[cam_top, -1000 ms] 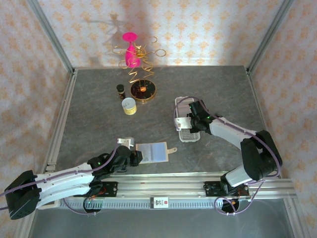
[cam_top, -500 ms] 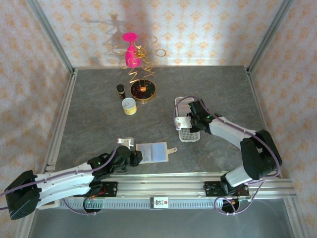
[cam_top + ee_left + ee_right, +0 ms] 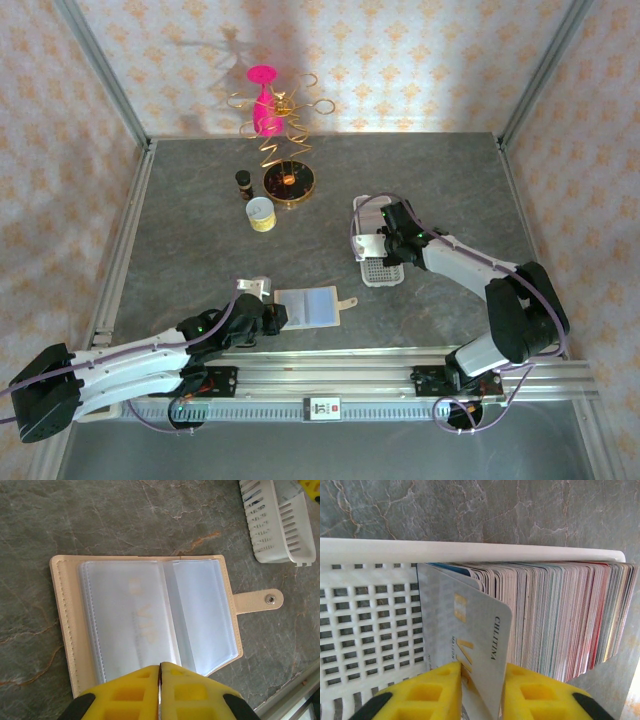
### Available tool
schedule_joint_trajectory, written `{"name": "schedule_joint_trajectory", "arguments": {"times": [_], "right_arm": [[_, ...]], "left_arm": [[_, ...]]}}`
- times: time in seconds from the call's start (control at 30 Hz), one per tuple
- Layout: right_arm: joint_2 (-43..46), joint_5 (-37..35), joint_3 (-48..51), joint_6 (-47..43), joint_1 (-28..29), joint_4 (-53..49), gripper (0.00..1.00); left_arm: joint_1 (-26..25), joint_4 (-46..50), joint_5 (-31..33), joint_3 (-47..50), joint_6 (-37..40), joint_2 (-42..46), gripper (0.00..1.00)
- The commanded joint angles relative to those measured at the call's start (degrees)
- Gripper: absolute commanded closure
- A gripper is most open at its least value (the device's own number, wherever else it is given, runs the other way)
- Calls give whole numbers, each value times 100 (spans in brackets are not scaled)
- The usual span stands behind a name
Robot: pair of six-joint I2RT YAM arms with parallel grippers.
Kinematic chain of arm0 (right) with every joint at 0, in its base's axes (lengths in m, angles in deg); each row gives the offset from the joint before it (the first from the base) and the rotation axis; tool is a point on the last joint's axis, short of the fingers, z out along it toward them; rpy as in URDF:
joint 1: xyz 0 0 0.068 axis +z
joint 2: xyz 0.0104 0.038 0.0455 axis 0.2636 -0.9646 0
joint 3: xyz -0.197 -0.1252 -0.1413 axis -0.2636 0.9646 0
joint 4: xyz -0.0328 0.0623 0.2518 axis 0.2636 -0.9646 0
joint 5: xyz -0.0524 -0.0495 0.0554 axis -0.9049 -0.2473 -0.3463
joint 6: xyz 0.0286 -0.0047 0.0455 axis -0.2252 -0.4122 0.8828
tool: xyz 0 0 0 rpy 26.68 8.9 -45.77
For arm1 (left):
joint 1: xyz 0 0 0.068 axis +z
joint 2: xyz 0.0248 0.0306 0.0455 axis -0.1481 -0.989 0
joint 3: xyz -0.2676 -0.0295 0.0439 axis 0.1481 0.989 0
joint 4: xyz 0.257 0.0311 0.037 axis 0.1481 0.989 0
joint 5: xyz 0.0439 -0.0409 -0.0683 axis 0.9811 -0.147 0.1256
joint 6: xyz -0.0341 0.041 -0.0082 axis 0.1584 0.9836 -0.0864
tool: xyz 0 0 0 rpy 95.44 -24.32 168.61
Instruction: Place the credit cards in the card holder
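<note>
A white perforated tray lies right of centre on the grey table. In the right wrist view a dense row of credit cards (image 3: 555, 615) stands on edge in the tray (image 3: 370, 620). A pale grey credit card (image 3: 465, 625) leans against that row. It slants across the gap between the parted yellow fingers of my right gripper (image 3: 482, 680) (image 3: 385, 246). My left gripper (image 3: 160, 666) (image 3: 283, 316) is shut with nothing in it. It hovers at the left edge of the card holder, an open beige wallet (image 3: 150, 615) (image 3: 310, 305).
At the back left stand a pink glass on a gold wire stand (image 3: 265, 100), a round dark dish (image 3: 289, 183), a small dark bottle (image 3: 243, 180) and a white and yellow cup (image 3: 261, 213). A metal rail runs along the near edge.
My right gripper's jaws have parted a little wider around the grey card. Both arms stay where they were.
</note>
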Motion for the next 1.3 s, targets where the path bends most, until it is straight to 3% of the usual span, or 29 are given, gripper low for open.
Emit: {"name": "schedule_joint_trajectory", "arguments": {"times": [0.0,1.27], "right_arm": [[-65,-263,-203,42,-9,219,70],[130,-394,-172,140,-11,423,74]], "left_arm": [[-45,-168,-9,108,-52,-6,90],[-46,-282,-84,64,-52,-109,92]]}}
